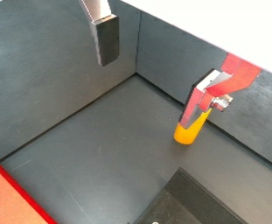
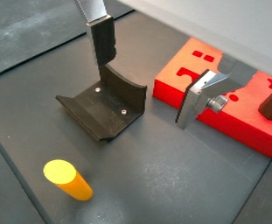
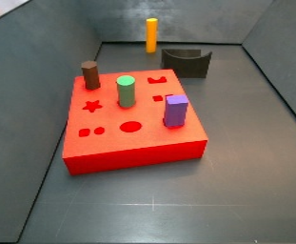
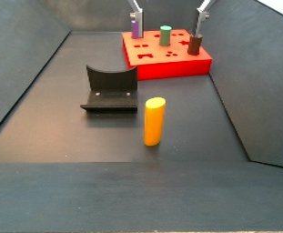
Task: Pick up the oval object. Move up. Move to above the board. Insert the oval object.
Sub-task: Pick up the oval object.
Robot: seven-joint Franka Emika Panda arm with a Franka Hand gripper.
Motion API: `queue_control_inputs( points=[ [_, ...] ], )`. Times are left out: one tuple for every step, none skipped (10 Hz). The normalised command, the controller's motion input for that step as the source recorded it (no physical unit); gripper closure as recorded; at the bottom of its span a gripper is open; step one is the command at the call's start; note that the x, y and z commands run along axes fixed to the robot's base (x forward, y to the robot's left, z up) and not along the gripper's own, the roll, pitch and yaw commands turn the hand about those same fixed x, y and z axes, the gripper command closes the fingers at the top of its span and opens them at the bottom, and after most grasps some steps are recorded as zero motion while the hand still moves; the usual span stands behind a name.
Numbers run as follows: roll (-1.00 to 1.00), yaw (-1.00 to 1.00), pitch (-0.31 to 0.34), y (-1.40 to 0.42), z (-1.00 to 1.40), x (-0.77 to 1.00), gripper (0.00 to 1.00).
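Claw (image 4: pixel 169 9) hanging spread and empty above the floor beside the board (image 3: pixel 144 143).
You are seeing the oval object (image 4: pixel 155 122) standing upright on the floor, well apart from the board, near the fixture (image 4: pixel 109 89).

My gripper (image 2: pixel 149 74): two flat silver plates.
One of my fingers (image 2: pixel 100 39) carries a dark rectangular pad; the other plate bends and shows a small round silver screw head near its middle.
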Motion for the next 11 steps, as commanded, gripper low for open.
queue_control_inputs(
  points=[
    [0.0,0.14,0.043,0.25,-0.17,0.32,0.0],
    [0.0,0.34,0.064,0.28,-0.21,0.67,0.0],
    [0.0,0.32,0.067,0.28,-0.22,0.73,0.0],
    [0.0,0.28,0.089,0.26,-0.23,0.82,0.0],
    [0.0,0.23,0.109,0.21,-0.26,0.94,0.0],
    [0.0,0.18,0.114,0.16,-0.3,1.0,0.0],
    [-0.02,0.23,0.091,0.11,-0.39,0.97,0.0],
    [-0.09,0.29,0.044,0.1,-0.44,0.86,0.0],
    [-0.16,0.31,0.0,0.23,-0.41,0.68,0.0],
    [-0.2,0.49,-0.066,0.32,-0.37,0.33,0.0],
    [-0.19,0.67,-0.14,0.31,-0.32,0.0,0.0]
  ],
)
